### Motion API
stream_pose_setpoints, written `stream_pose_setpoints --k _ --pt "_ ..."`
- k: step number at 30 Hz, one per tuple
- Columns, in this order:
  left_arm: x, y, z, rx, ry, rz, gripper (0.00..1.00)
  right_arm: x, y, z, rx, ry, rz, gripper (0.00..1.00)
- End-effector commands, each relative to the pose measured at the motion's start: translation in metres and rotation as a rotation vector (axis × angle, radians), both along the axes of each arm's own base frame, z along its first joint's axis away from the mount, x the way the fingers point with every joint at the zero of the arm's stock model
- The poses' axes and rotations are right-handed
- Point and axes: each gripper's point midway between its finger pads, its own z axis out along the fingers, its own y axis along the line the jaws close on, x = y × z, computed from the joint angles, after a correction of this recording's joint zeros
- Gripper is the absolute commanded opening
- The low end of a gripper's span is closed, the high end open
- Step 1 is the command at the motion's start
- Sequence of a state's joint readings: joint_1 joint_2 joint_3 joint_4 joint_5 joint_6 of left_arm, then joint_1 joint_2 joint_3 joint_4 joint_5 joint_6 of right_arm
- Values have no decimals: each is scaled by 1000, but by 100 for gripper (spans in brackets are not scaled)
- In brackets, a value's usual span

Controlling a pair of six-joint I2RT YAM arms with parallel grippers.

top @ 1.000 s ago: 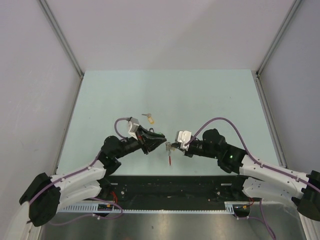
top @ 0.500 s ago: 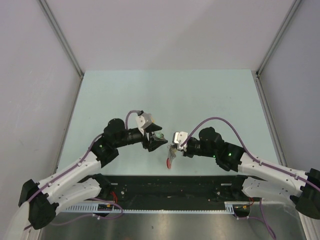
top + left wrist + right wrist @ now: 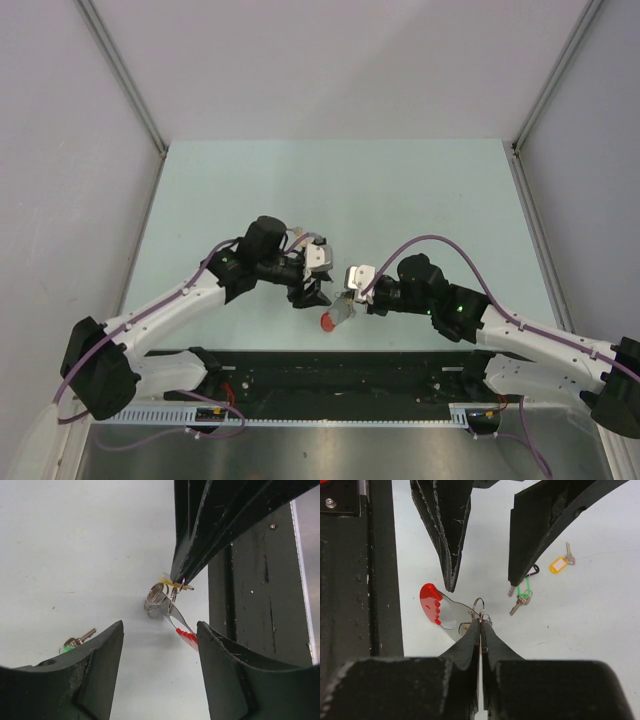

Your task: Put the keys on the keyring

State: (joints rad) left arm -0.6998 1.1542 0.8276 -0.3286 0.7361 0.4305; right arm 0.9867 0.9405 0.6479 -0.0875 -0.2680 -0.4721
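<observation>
Right wrist, jaws pinching keyring [image 3: 445, 611], left jaws apart

white-and-black left arm [image 3: 180, 305]: stretched forward, bent inward at the elbow | black two-finger left gripper [image 3: 312, 290]: jaws well apart, tips angled inward | white-and-black right arm [image 3: 535, 342]: low, reaching inward | black two-finger right gripper [image 3: 347, 297]: fingers pinched together on the red-and-silver keyring [image 3: 447, 612]

Keyring [image 3: 447, 611] has a bright red end, the rest shiny silver-grey. Yellow key [image 3: 559, 564] and green key [image 3: 522, 594] sit on a pale mint table [image 3: 300, 180]. Left arm [image 3: 165, 315] and right arm [image 3: 545, 340] are white with black joints, and the cable [image 3: 440, 240] is purple.
</observation>
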Motion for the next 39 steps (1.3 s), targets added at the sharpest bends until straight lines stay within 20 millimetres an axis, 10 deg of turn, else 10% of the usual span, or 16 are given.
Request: stream_pose_setpoints --k 1,27,33,39 --pt "-10 -8 18 -50 -27 -122 60 0 8 31 64 -48 24 0" --pt "-20 -29 12 -44 62 -208 30 -2 9 30 66 -42 32 0" --pt "-21 -30 14 -55 72 -187 2 -2 7 31 63 -44 23 0" --pt "-22 -23 18 -78 69 -121 1 -1 0 35 65 -52 -1 0"
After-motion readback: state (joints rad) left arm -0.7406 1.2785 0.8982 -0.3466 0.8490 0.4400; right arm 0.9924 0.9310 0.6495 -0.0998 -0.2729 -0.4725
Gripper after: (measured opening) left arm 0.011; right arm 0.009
